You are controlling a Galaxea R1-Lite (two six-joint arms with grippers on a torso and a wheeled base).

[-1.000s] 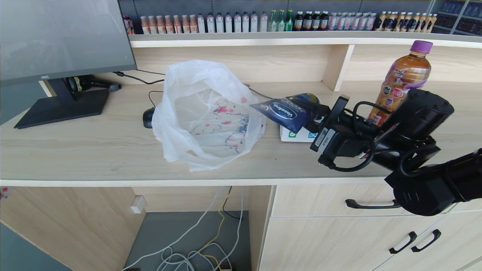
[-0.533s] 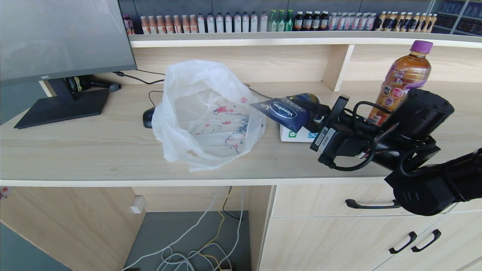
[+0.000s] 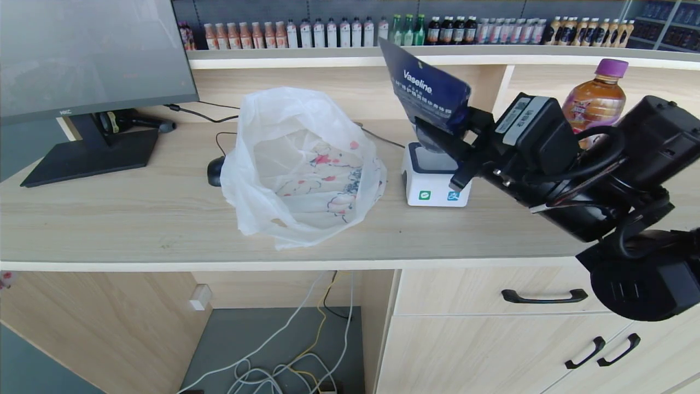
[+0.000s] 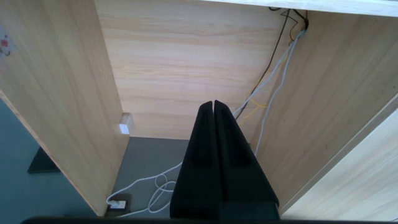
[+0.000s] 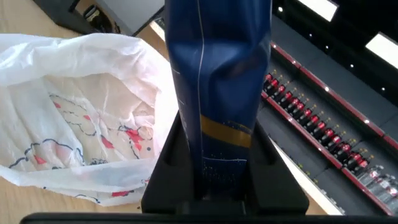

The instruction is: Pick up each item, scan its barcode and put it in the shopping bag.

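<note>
Clamping the blue pouch [image 3: 429, 90] by its lower end, the jaws of the right gripper [image 3: 445, 131] hold it upright above the white scanner [image 3: 435, 183], near the shopping bag [image 3: 301, 164] on the table [image 3: 136, 213]. White lettering marks its face. The left gripper [image 4: 214, 107] has its jaws pressed together.

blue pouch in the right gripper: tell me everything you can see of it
The blue pouch is a dark blue, glossy, flexible sachet with white print and a gold band near its lower end, and it is slightly creased. It stands nearly upright, clamped at its lower end by the right gripper. It is held in the air above the white scanner, beside the shopping bag, touching neither.
</note>
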